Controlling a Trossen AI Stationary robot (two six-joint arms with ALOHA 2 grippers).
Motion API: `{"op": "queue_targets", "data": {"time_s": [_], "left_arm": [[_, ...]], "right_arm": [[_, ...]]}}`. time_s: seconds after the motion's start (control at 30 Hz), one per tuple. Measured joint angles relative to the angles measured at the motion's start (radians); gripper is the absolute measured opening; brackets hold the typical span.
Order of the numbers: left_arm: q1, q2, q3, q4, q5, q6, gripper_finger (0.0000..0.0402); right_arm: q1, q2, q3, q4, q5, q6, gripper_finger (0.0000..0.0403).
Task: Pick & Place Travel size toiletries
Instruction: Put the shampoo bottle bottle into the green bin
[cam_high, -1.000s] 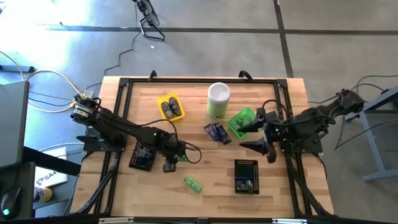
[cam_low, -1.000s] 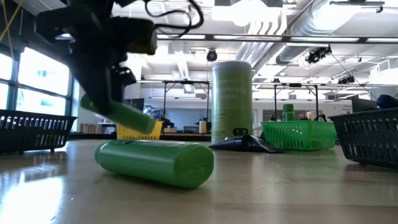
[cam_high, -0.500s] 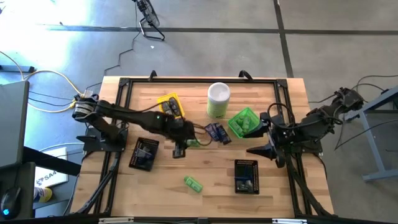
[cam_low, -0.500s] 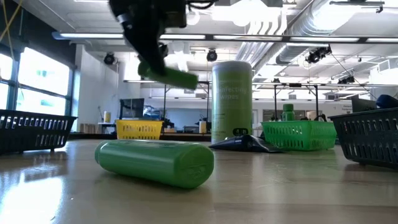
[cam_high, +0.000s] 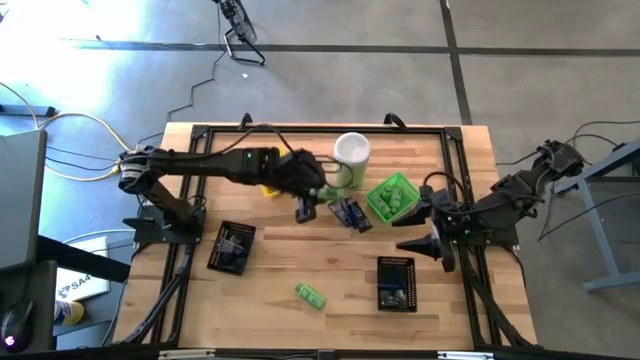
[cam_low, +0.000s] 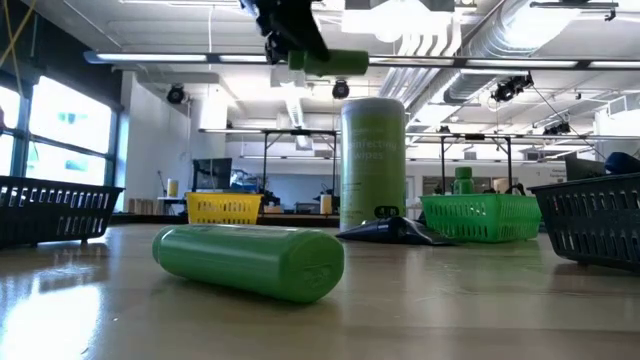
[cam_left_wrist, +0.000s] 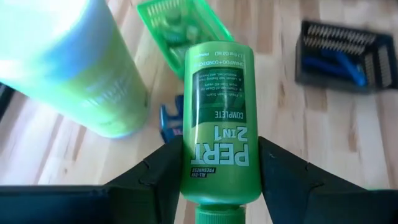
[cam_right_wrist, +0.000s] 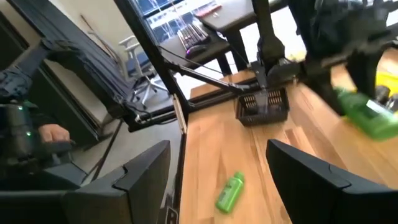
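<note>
Four mesh trays sit around the tall canister (cam_high: 351, 160): a yellow tray (cam_high: 268, 163) beside it, largely hidden by the left arm; a green tray (cam_high: 390, 196) holding green bottles; a black tray (cam_high: 396, 283) holding blue items and one green piece; another black tray (cam_high: 231, 247) with dark contents. Left hand (cam_high: 316, 192), raised next to the canister, is clamped on a green shampoo bottle (cam_left_wrist: 217, 127). Right hand (cam_high: 412, 230), fingers apart, waits beyond the green tray. A second green bottle (cam_high: 310, 295) lies on the counter (cam_high: 320, 265), well apart from the canister.

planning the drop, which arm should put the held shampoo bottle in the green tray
Left. Its hand already grips the Pert shampoo bottle above the table, near the green tray. The right hand is open and empty.
</note>
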Motion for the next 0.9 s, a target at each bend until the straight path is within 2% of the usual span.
{"op": "queue_targets", "data": {"time_s": [0.1, 0.27, 0.47, 0.6, 0.73, 0.9], "left_arm": [[0.002, 0.0, 0.022, 0.025, 0.001, -0.011, 0.0173], [-0.009, 0.0, 0.033, 0.064, 0.006, -0.011, 0.0173], [-0.02, 0.0, 0.033, 0.074, 0.004, -0.011, 0.0173], [-0.019, 0.0, 0.033, 0.062, 0.004, -0.009, 0.0173], [-0.019, 0.0, 0.033, 0.039, 0.004, 0.009, 0.0173], [-0.019, 0.0, 0.033, 0.032, 0.001, 0.053, 0.0173]], "right_arm": [[0.0, 0.006, 0.0, -0.004, 0.009, 0.063, 0.0258], [0.0, 0.04, 0.001, -0.063, 0.085, 0.369, 0.0258], [0.008, 0.112, 0.001, -0.17, 0.101, 0.566, 0.0258], [0.047, 0.161, 0.001, -0.233, 0.174, 0.746, 0.0258], [0.11, 0.239, 0.001, -0.207, 0.254, 0.916, 0.0258], [0.206, 0.363, 0.001, -0.172, 0.468, 1.206, 0.0258]]}}
